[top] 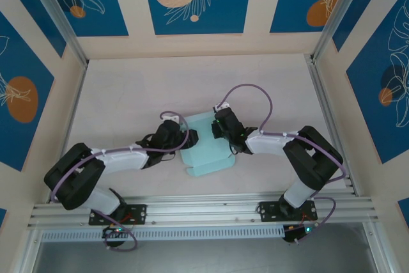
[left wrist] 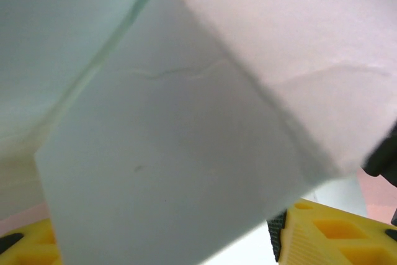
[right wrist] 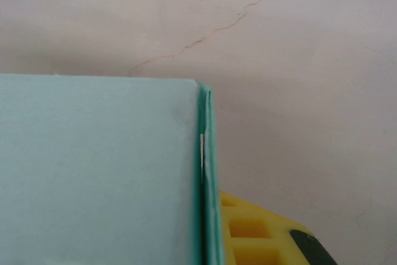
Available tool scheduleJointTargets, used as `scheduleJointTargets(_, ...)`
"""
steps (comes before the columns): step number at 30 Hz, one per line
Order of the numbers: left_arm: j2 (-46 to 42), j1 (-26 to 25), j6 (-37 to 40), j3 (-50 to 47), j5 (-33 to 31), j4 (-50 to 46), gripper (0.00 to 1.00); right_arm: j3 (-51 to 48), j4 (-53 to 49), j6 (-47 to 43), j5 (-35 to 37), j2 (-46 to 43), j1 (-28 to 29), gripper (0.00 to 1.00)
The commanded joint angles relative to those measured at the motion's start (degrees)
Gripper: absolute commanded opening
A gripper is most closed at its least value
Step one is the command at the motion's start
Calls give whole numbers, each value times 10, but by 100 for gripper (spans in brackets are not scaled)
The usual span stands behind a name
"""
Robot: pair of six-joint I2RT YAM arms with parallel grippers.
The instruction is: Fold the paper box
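- Paper box [top: 203,147] lies near the middle of the tabletop [top: 140,87], a little toward 6 o'clock, between your two arms.
- Your right gripper [top: 221,130] sits at the box's 2 o'clock edge, closed. From its wrist camera a doubled card edge runs straight down beside its yellow finger [right wrist: 254,234], so it looks clamped on that wall.
- Your left gripper [top: 183,137] is at the 9 o'clock edge with its fingers [left wrist: 332,234] spread apart and a pale panel tilted across them. Nothing looks pinched there.
- By my reading you are partway. One side is creased and doubled over, but from above the card looks mostly flat, with a small tab [top: 189,170] loose at 7 o'clock. The other walls and tabs are left to do.
- Around the box, the tabletop shows hairline cracks [right wrist: 203,40]. A purple cable [top: 246,85] arches at 1 o'clock from the box. Both wrists crowd the card closely, so you have little room to swing a flap.
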Motion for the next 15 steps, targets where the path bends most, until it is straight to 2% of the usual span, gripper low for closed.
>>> scheduleJointTargets(1, 4, -9, 30, 19, 28, 54, 59, 14, 1, 16, 12, 11, 8, 4)
scheduleJointTargets(5, -58, -9, 75, 17, 41, -5, 67, 17, -17, 23, 27, 11, 8, 4)
scheduleJointTargets(11, -229, -7, 138, -18, 69, -108, 69, 29, -56, 32, 34, 6, 4, 4)
scheduleJointTargets(13, -291, -6, 150, -20, 33, -157, 70, 31, -67, 37, 36, 0, 4, 3)
scheduleJointTargets(15, -350, 0, 160, -28, -34, -200, 70, 30, -76, 45, 36, -8, 4, 3)
